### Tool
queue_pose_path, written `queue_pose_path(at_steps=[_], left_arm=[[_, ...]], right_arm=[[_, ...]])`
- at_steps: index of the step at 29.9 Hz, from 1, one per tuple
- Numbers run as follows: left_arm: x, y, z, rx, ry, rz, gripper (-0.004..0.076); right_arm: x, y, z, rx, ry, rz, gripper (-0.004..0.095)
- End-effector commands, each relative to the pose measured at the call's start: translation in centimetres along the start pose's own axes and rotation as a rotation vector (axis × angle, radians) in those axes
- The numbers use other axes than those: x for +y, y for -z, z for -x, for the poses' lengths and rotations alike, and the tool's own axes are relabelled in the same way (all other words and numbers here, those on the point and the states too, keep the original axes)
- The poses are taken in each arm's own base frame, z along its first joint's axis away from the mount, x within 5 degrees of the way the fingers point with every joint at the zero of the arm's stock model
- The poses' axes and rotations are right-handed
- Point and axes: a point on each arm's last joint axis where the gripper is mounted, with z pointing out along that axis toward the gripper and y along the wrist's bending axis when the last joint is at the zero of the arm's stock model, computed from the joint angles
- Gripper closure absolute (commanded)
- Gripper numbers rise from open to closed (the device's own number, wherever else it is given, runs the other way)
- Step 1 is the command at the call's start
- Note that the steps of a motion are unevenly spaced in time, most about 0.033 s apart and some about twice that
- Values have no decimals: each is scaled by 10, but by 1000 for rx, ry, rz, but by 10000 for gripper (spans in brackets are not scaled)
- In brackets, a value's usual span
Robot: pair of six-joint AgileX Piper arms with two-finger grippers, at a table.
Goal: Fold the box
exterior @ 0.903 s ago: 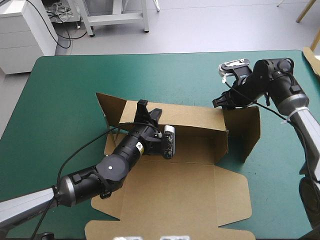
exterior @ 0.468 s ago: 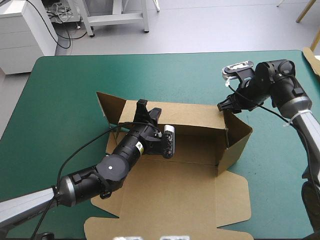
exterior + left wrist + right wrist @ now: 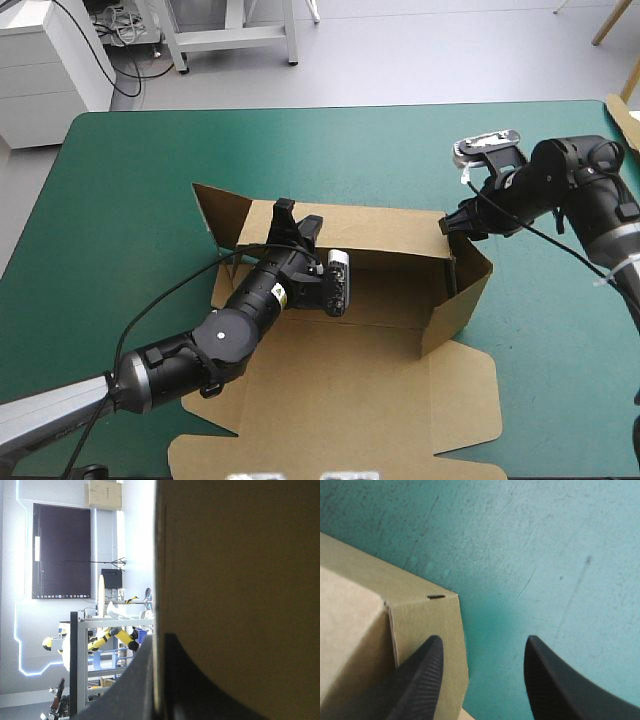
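The brown box (image 3: 340, 390) lies open on the teal-green cover, its long back wall (image 3: 380, 235) standing upright. My left gripper (image 3: 298, 218) reaches over the base panel and is shut on that wall's top edge. In the left wrist view the board (image 3: 240, 570) sits between the black fingers of the left gripper (image 3: 160, 640). The right end flap (image 3: 465, 295) is turned inward toward the front. My right gripper (image 3: 452, 222) hovers at the back right corner, open. In its own view the right gripper (image 3: 484, 640) straddles the edge of the box corner (image 3: 420, 615), one finger over the board.
The lid panel's front flaps (image 3: 470, 400) lie flat near the table's front edge. A strip of tan board (image 3: 622, 112) shows at the far right corner. Bare teal-green cover (image 3: 330, 145) stretches behind the box and on its right (image 3: 545, 555).
The right end flap has swung from in line with the back wall to pointing toward the front. My right gripper has shifted right with it. The left gripper has stayed put.
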Motion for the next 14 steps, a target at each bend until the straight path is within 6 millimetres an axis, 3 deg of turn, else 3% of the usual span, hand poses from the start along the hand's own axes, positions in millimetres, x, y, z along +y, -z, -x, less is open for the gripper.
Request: queue_pose_path(at_steps=[1,7,14], left_arm=[[22,9,-1,9,16,88,731],[22,9,-1,9,16,88,731],[21,9,-1,7,16,87,731]], right_arm=[[4,27,-11,-85,8,-6,438],[10,35,-31,-88,5,24,438],[18,25,-51,-69,32,91,438]])
